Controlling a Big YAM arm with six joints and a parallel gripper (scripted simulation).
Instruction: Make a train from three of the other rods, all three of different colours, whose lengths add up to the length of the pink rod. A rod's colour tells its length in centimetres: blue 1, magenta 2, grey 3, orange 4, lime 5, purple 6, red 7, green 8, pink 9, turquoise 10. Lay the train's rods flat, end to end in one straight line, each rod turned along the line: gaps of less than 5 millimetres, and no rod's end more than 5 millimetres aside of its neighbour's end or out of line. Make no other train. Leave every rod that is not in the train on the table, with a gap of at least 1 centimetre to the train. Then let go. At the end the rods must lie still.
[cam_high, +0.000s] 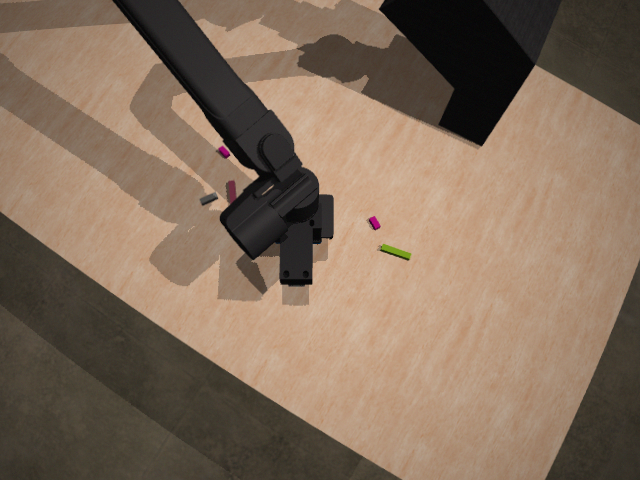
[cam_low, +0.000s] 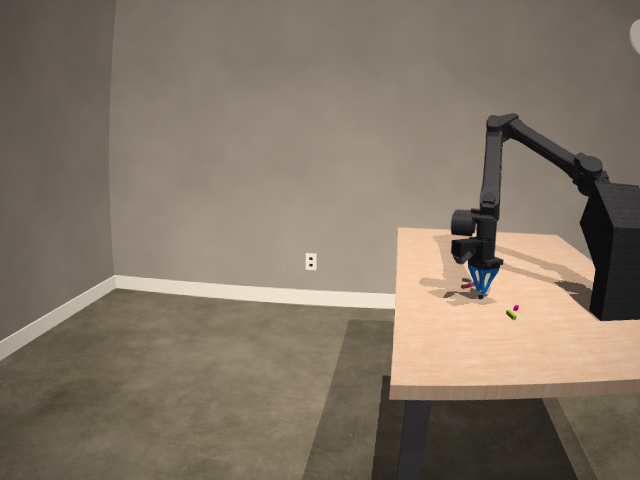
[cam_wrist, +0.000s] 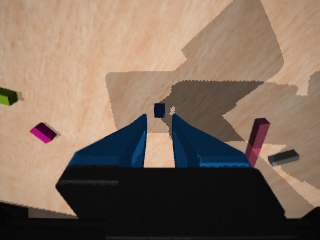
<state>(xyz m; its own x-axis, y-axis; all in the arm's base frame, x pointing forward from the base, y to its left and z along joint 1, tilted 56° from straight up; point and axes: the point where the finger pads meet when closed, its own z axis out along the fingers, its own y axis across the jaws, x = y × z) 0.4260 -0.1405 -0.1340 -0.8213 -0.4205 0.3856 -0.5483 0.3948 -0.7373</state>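
My gripper (cam_low: 482, 292) (cam_wrist: 159, 120) is partly open and empty, low over the blue rod (cam_low: 480, 297) (cam_wrist: 159, 110), which shows between the fingertips in the wrist view; the arm hides it in the top view. The lime rod (cam_high: 395, 252) (cam_low: 511, 314) (cam_wrist: 7, 96) lies near one magenta rod (cam_high: 374, 223) (cam_low: 515, 307) (cam_wrist: 45, 132), apart from it. The pink rod (cam_high: 232, 191) (cam_low: 467, 285) (cam_wrist: 258, 135), partly hidden, lies across the gripper from them. The grey rod (cam_high: 208, 198) (cam_low: 466, 280) (cam_wrist: 283, 157) lies near the pink one. Another magenta rod (cam_high: 223, 151) lies beside the forearm in the top view.
The black pedestal (cam_high: 465, 67) (cam_low: 620, 258) stands on the table (cam_high: 465, 335) (cam_low: 465, 356) at the arm's base. The table's long edge runs along the lower left in the top view. Shadows of the arm fall over the grey and pink rods.
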